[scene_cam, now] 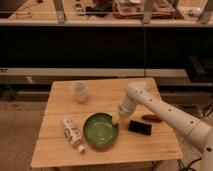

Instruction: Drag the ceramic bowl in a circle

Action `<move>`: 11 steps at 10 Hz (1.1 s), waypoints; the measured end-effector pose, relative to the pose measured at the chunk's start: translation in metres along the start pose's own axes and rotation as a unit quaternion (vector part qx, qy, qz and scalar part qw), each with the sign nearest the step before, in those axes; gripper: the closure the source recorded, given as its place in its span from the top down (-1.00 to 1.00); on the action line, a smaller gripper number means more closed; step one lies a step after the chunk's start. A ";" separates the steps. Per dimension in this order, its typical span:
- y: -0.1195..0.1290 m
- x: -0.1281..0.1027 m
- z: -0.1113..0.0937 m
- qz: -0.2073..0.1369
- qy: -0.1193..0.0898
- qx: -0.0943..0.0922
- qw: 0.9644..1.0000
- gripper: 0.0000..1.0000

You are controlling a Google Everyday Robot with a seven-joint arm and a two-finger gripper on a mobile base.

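Observation:
The ceramic bowl (100, 130) is a wide, shallow, glossy green bowl with pale marks inside. It sits on the wooden table (105, 95), near the front middle. My gripper (117, 118) reaches down from the white arm (165, 112) that comes in from the right. Its tip meets the bowl's upper right rim.
A small white cup (79, 91) stands at the back left of the table. A white bottle (73, 134) lies on its side left of the bowl. A black flat object (140, 127) and a small reddish item (151, 118) lie right of the bowl.

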 end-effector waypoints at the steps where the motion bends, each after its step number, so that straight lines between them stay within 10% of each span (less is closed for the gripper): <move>1: -0.003 0.001 0.002 0.001 -0.002 0.003 1.000 -0.02; 8: -0.026 0.005 0.007 -0.011 -0.011 0.032 0.999 -0.08; 11: -0.027 0.006 0.011 -0.016 -0.018 0.023 0.999 -0.56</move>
